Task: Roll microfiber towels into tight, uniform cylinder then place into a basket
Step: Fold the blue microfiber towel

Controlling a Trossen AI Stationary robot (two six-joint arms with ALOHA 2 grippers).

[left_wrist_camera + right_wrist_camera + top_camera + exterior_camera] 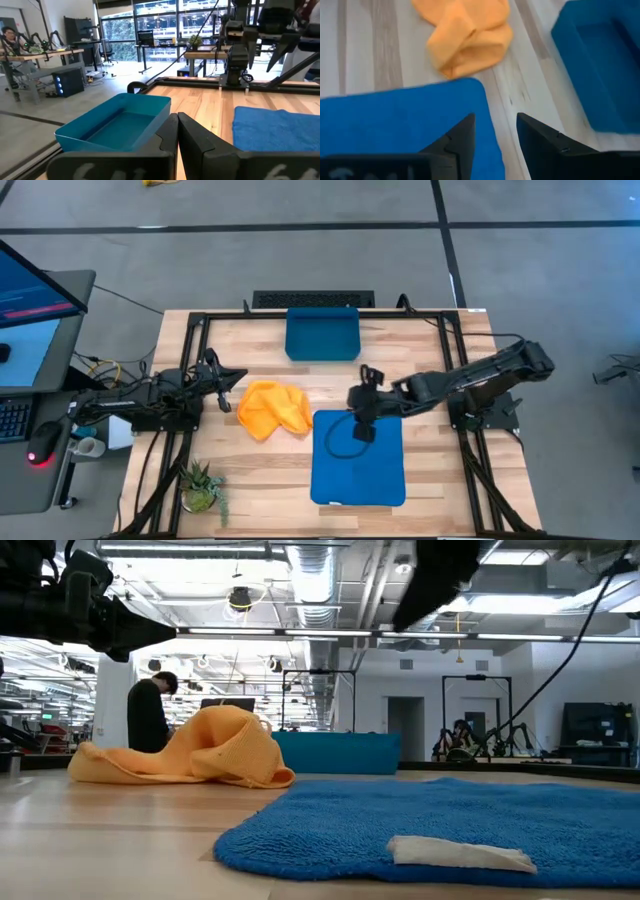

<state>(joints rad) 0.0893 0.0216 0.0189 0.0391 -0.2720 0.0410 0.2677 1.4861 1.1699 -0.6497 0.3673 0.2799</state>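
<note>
The blue microfiber towel lies spread flat on the table's near right part, with a white label on its near edge. The yellow-orange towel lies crumpled to its left. The dark blue basket stands at the table's far edge. My right gripper hovers open over the blue towel's far edge, clear of it, and points down at a slant. My left gripper is shut with nothing in it, held level at the table's left side.
A small potted plant stands at the near left corner. A black keyboard-like bar lies beyond the far edge. Black frame rails run along the table's sides. Bare wood shows between the towels and the basket. A person stands in the room behind.
</note>
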